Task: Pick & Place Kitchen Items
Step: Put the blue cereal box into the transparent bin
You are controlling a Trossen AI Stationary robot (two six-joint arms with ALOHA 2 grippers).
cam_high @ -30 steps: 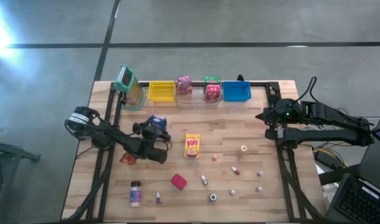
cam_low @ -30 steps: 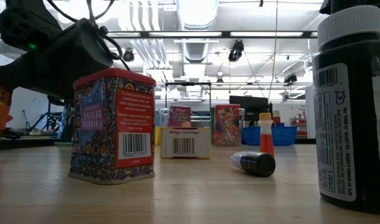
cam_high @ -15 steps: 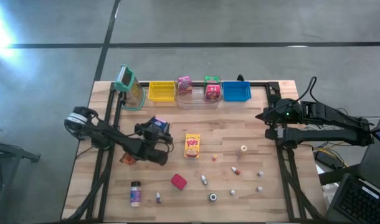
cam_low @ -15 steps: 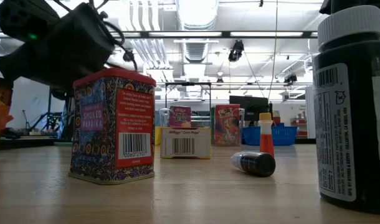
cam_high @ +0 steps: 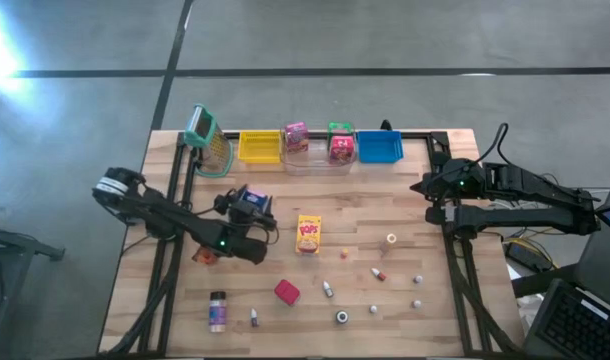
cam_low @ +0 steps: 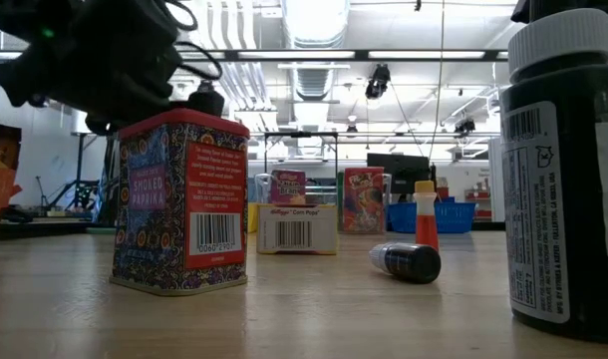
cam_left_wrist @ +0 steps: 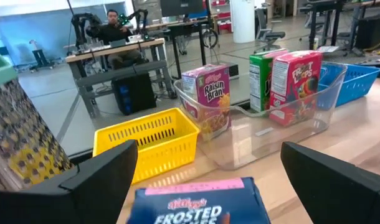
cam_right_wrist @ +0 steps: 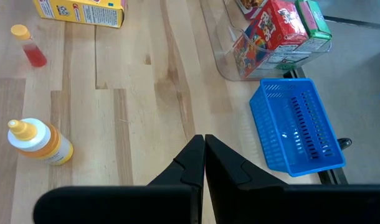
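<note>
My left arm has swung its elbow outward over the last second, and my left claw (cam_high: 253, 200) has spread to full width around the blue box (cam_left_wrist: 196, 204). That box sits on the desk (cam_high: 385, 215) directly between my fingers (cam_left_wrist: 96, 177), short of the yellow bin (cam_left_wrist: 149, 142) and the clear bin (cam_left_wrist: 265, 134), which already holds three cereal boxes. I judge it light, hollow cardboard: stiff along its edges, easy to dent on the broad faces, and a little slick with its glossy print. I'd close gently across its narrow sides, low on the body, so it can't twist. My right claw (cam_right_wrist: 204, 163) is clenched on nothing, parked near the blue bin (cam_right_wrist: 299, 124).
</note>
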